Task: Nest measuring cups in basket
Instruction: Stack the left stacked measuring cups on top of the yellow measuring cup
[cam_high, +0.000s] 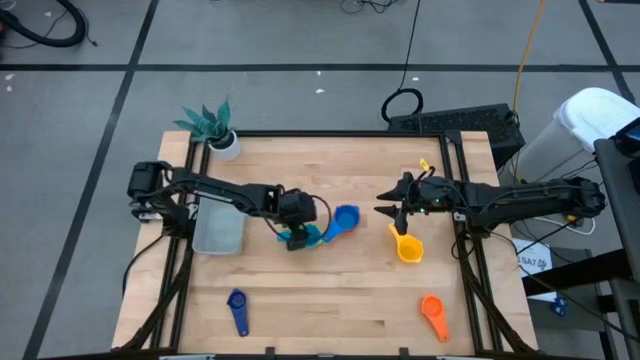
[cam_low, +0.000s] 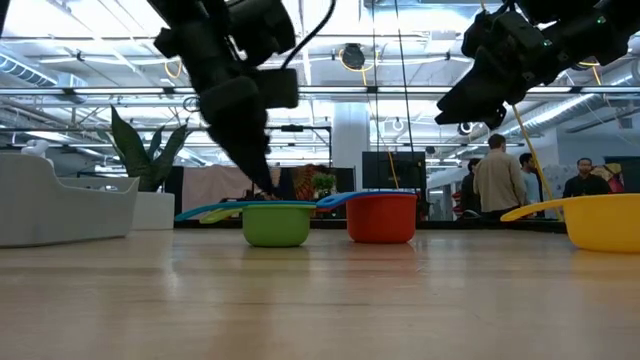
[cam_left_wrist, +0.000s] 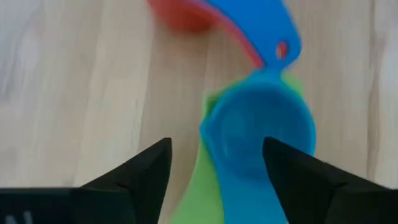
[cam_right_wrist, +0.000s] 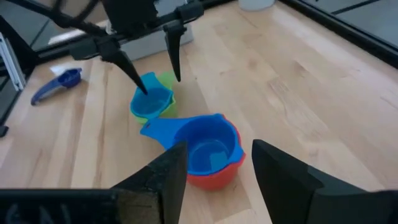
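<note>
Left end effector (cam_high: 297, 240): fingers apart, empty, directly over light blue cup (cam_right_wrist: 150, 101) nested in green cup (cam_low: 276, 222), mid-bench. Basket (cam_high: 218, 229) under your left arm. Right end effector (cam_high: 399, 213): apart, farther.

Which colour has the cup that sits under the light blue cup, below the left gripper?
Green. The green cup holds the light blue cup inside it; the left wrist view shows it best.

Lots of bright plastic on pale wood

Light blue cup (cam_right_wrist: 151, 99) in green cup (cam_right_wrist: 165, 79), blue cup (cam_right_wrist: 208, 146) in red cup (cam_right_wrist: 214, 179); yellow cup (cam_high: 408, 246), orange cup (cam_high: 434, 313), dark blue cup (cam_high: 238, 310), grey-blue basket (cam_high: 218, 232).
</note>
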